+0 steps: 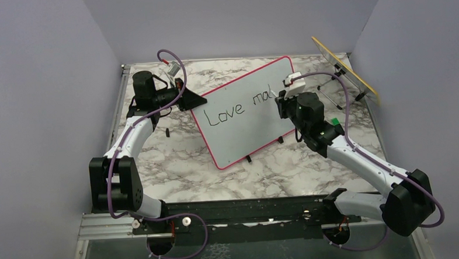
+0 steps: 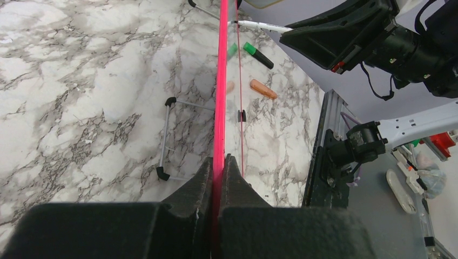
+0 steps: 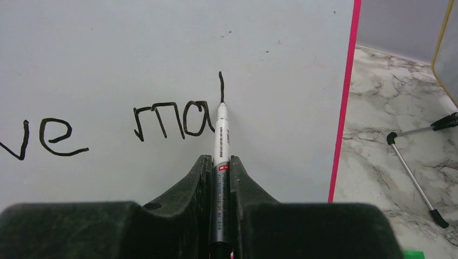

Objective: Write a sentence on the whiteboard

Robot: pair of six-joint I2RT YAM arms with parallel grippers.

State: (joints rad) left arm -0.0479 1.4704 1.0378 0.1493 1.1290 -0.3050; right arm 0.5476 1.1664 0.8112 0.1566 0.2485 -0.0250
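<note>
Marble surface (image 1: 158, 150); whiteboard (image 1: 245, 134) stands on its feet mid-surface. Its pink edge is pinched in the left end effector (image 2: 219, 164). The right end effector (image 3: 219, 164) clamps a marker (image 3: 222, 129), tip touching the board. The sentence (image 1: 238, 107) reads "Love ma" plus one stroke.

walls (image 1: 38, 85): plain lavender, 3 sides | tabletop (image 1: 175, 155): white marble, grey veins | light: even

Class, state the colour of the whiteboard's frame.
Pink-red; the whiteboard frame shows best in the right wrist view.
</note>
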